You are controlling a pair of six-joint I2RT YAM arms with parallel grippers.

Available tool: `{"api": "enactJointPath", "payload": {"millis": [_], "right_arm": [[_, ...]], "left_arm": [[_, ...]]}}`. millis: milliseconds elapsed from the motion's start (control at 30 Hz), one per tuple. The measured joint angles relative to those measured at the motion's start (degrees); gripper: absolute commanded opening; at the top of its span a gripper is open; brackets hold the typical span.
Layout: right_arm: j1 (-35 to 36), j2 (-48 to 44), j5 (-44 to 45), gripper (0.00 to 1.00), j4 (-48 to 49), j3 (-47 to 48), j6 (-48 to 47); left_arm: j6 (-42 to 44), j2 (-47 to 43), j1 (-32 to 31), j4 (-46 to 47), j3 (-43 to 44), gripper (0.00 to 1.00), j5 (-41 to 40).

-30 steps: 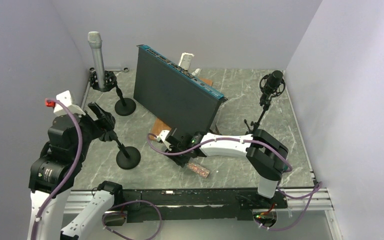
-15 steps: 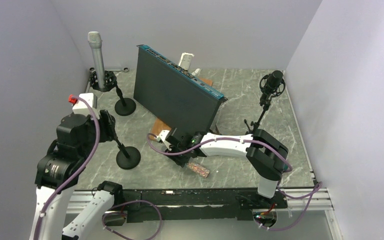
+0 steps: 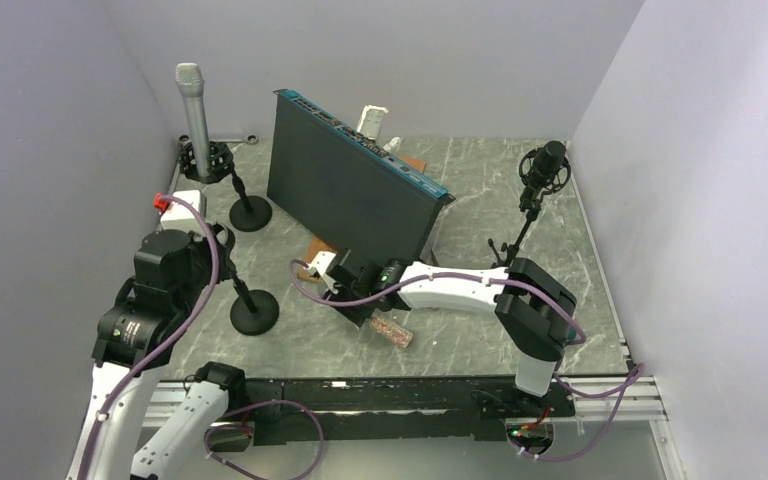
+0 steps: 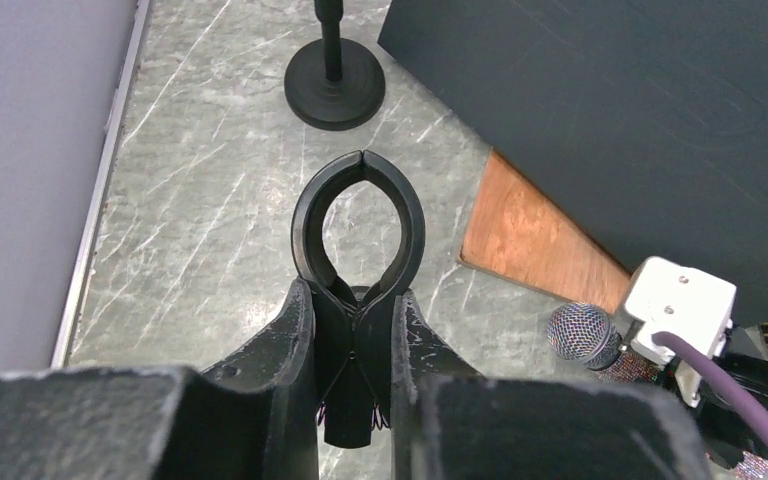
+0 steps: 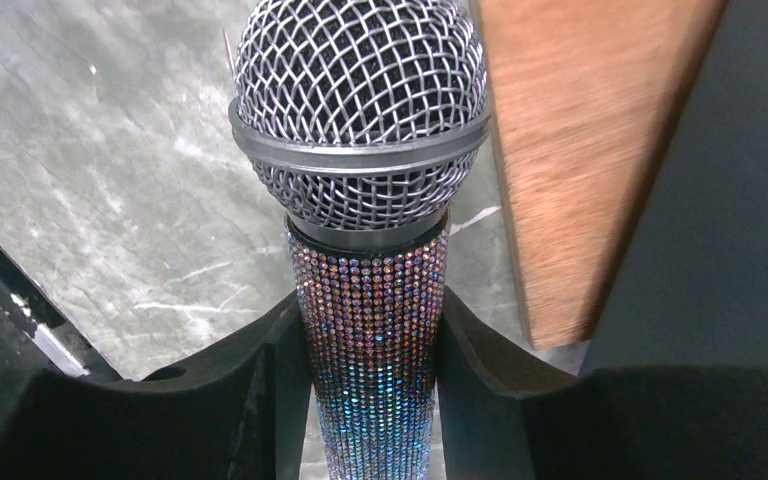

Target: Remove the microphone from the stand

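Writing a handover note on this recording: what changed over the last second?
The left gripper swung in toward the near stand and closed on its empty mic clip. The right gripper, shut on the rhinestone microphone, shifted it slightly. The silver microphone, the black rack unit and the small black microphone stayed put.

The rhinestone-covered microphone, topped by a silver mesh head, is out of the clip and clamped in the right gripper, low over the marble table. The black stand is upright on its round base. Its empty clip is pinched at the tail by the left gripper.
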Motion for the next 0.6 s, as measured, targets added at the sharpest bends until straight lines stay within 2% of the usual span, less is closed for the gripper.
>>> {"api": "enactJointPath", "payload": {"millis": [233, 600], "right_arm": [[-0.33, 1.42, 1.51, 0.0, 0.28, 4.39, -1.97], [-0.92, 6.23, 1.84, 0.03, 0.0, 5.62, -3.85]], "left_arm": [[-3.93, -2.43, 0.04, 2.12, -4.96, 0.0, -2.34], [-9.07, 1.05, 0.02, 1.92, -7.91, 0.0, -3.67]]}}
